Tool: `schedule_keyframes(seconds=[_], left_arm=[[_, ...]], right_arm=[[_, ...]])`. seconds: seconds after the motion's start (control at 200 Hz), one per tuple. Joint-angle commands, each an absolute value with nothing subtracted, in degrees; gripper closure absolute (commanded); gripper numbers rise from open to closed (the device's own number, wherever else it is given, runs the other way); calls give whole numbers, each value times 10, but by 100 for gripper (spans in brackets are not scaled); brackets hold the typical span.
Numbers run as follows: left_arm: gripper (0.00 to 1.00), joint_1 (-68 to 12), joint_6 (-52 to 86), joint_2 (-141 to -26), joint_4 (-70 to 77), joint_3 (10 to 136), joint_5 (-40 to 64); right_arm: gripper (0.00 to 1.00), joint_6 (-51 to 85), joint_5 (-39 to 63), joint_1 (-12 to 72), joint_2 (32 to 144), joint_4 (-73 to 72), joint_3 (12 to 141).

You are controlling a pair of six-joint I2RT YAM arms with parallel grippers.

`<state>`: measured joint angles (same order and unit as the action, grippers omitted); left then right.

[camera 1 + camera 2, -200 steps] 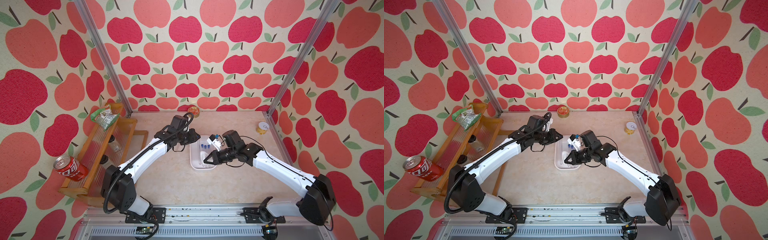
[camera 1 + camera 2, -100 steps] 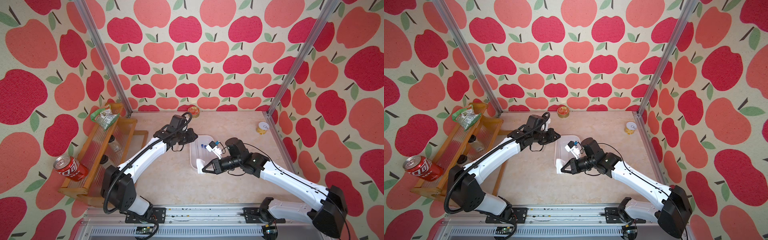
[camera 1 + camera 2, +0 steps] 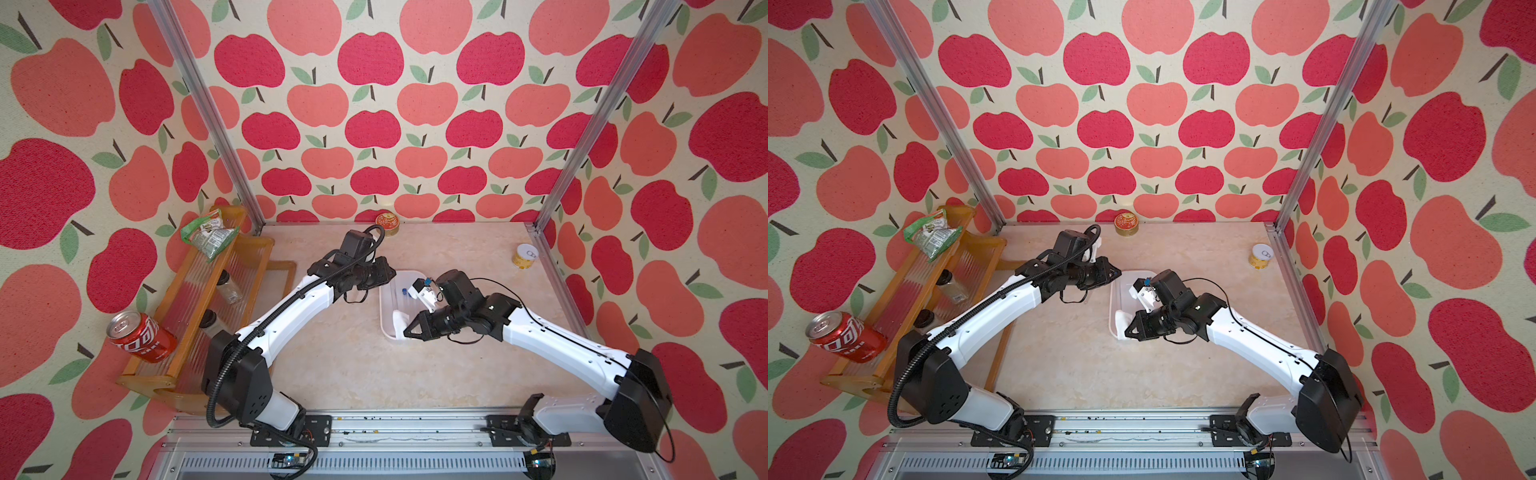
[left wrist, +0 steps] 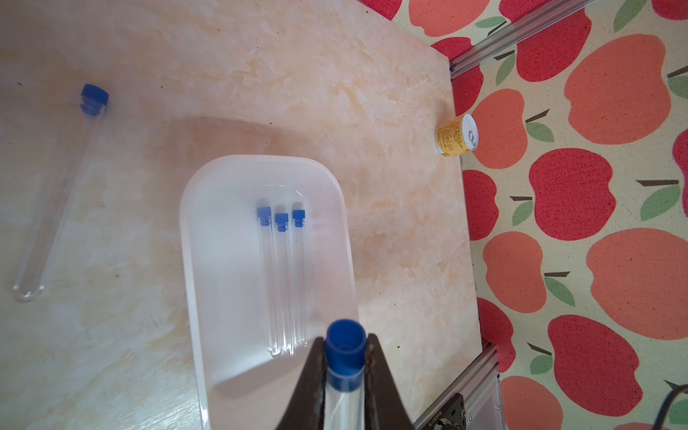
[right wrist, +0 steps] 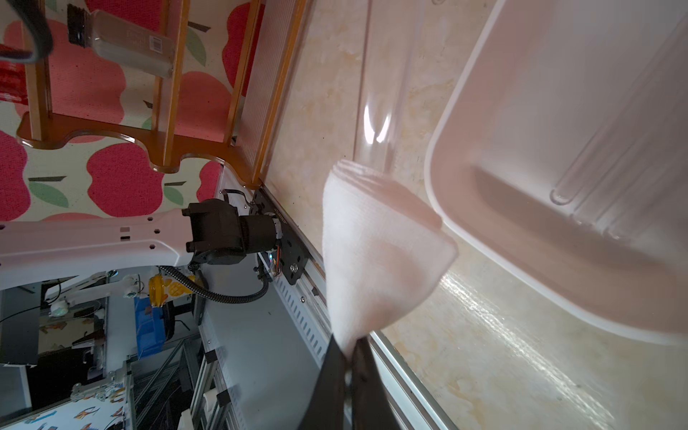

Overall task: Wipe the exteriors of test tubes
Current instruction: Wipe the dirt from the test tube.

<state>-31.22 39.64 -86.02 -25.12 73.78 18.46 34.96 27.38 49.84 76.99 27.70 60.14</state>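
Far left: rack [image 3: 195, 299] with soda can [image 3: 141, 334], not in play. Left claw [image 4: 344, 340] pinches the held tube [image 4: 342, 402] just under its blue cap, up near the tray [image 4: 219, 242]. Loose tube [image 4: 56, 193] lies flat on the tabletop [image 3: 340, 357], beside the tray and outside it. Three tubes [image 4: 283, 283] lie side by side inside the tray, caps toward the back wall. Right claw [image 5: 348, 353] is pressed together on a corner of the folded white cloth [image 5: 376, 253], which hangs by a near corner of the tray. Cloth and held tube look in contact.

Step, my read: tube presented, cloth ready, wipe under way. The next move calls for keeping the cloth against the glass and running it along the length. It is thin glass held at the cap end, so light pressure. Cannot tell which tubes are already wiped.

Surface: pale marbled tabletop, glossy, a few dark specks. Red tin [image 3: 387, 222] at the back, yellow can [image 3: 524, 255] far right. Room: apple-print walls, aluminium corner posts.
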Motion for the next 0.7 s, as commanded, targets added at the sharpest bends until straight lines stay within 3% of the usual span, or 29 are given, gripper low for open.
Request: schedule_keyframes(seconds=[0.0,0.445,0.695], left_arm=[[85,-316,406,-844,-268,739,189],[85,-325,414,-826,-259,717,194],[85,-325,414,-817,-260,707,190]], right_arm=[[100,315,232,482,789,325,644],[100,266,256,417,910,369,792],[100,270,269,418,917,361,803]])
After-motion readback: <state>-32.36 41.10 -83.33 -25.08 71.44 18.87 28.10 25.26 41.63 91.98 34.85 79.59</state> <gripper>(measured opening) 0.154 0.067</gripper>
